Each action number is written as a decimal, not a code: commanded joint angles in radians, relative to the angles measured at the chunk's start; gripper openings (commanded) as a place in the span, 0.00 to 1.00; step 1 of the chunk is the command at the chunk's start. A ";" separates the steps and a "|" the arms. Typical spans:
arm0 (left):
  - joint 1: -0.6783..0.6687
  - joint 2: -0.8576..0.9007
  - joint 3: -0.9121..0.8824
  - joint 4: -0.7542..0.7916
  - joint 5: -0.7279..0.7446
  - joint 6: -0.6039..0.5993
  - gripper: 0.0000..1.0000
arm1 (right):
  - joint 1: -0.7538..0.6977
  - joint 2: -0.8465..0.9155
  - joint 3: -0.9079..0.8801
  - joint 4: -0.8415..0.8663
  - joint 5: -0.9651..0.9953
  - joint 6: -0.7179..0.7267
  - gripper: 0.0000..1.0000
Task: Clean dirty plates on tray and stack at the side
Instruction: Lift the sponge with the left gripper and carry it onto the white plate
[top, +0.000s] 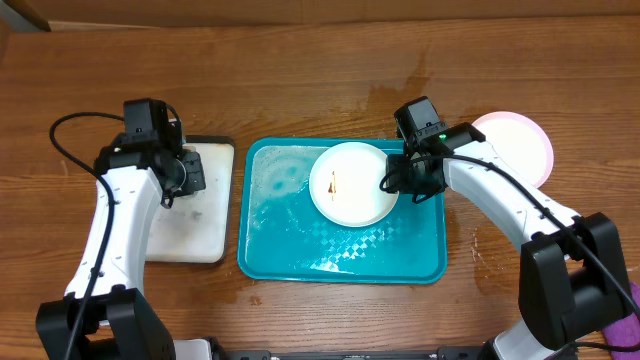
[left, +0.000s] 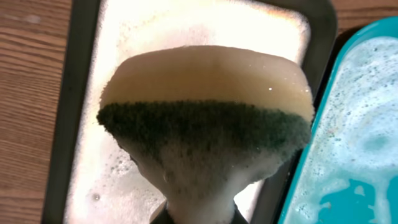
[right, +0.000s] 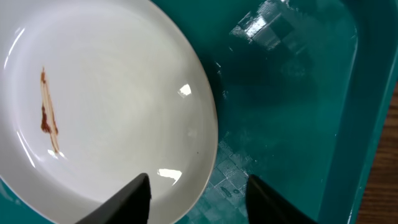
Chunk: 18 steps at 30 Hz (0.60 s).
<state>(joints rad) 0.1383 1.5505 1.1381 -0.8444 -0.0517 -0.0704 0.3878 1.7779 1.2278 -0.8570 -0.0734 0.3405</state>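
A white plate (top: 352, 183) marked with a brown smear (right: 48, 112) lay in the far right part of the wet teal tray (top: 300, 255) at the middle of the table, the right jaws standing apart at its right rim and gripping nothing. The left jaws were clamped on a soapy sponge (left: 205, 118) above the small white tray (top: 190, 235) toward the table's left edge. Scrubbing appeared to be the step at hand; the next move likely called for steadying the plate and bringing the sponge across onto the smear.
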 joint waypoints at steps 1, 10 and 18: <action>0.005 -0.002 -0.040 0.021 0.017 0.019 0.04 | 0.005 0.003 0.016 0.010 0.012 -0.005 0.56; 0.000 -0.012 -0.069 0.036 0.105 0.031 0.04 | 0.005 0.003 0.008 0.013 0.002 -0.004 0.56; -0.011 -0.015 -0.059 0.076 0.202 0.061 0.04 | 0.005 0.003 0.002 0.013 -0.090 0.002 0.51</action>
<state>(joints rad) 0.1371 1.5505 1.0721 -0.7704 0.0399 -0.0452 0.3878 1.7779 1.2278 -0.8490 -0.1040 0.3401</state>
